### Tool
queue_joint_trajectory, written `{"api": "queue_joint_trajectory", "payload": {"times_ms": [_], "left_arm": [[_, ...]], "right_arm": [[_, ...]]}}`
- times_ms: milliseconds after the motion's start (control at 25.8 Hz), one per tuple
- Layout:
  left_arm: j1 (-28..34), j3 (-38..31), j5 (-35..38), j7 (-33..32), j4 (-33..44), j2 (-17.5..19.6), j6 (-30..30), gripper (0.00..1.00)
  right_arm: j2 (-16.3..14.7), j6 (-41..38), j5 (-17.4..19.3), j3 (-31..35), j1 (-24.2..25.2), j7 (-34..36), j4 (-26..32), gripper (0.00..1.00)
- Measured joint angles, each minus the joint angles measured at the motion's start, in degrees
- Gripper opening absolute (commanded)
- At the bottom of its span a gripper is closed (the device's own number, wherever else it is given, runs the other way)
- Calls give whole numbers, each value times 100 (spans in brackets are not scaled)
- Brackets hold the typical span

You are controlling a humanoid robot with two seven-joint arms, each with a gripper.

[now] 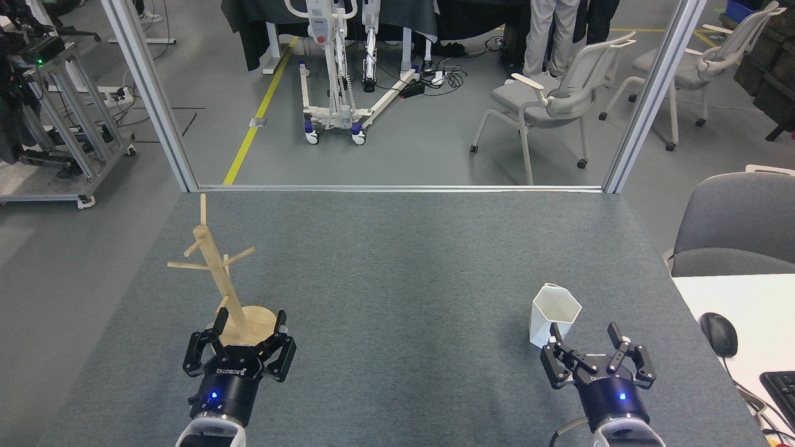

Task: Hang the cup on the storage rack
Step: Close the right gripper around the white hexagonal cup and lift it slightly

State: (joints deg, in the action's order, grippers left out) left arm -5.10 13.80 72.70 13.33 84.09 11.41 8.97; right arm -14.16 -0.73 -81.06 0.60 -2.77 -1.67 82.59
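White cup (553, 321) stands upright just beyond my right gripper (584, 333), jaws wide; left gripper (250, 319) gapes by the rack (218, 275).

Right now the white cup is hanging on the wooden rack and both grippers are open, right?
Not quite. In the head view the cup stands on the table, near the right gripper, far from the rack. Both grippers, including the left gripper, are open.

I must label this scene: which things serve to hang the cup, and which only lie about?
For the job: cup, storage rack, left gripper, right gripper.
Only lying about: mouse, keyboard, grey chair.
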Motion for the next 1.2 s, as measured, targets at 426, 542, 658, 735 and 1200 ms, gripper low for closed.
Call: {"api": "queue_joint_trajectory", "payload": {"times_ms": [426, 542, 658, 735, 1200], "left_arm": [[6, 10, -9, 28, 10, 7, 11, 100], [13, 15, -10, 30, 15, 3, 3, 100], [24, 17, -10, 31, 21, 2, -4, 100], [55, 12, -10, 31, 26, 2, -4, 100], [164, 0, -10, 31, 86, 10, -11, 100]], "right_arm": [[72, -8, 2, -591, -863, 68, -1597, 99], [108, 8, 3, -568, -960, 73, -1785, 99], [113, 31, 3, -530, -1011, 85, -1970, 99], [105, 38, 3, -515, -1062, 86, -2134, 99], [47, 12, 11, -501, -1687, 24, -2883, 99]]}}
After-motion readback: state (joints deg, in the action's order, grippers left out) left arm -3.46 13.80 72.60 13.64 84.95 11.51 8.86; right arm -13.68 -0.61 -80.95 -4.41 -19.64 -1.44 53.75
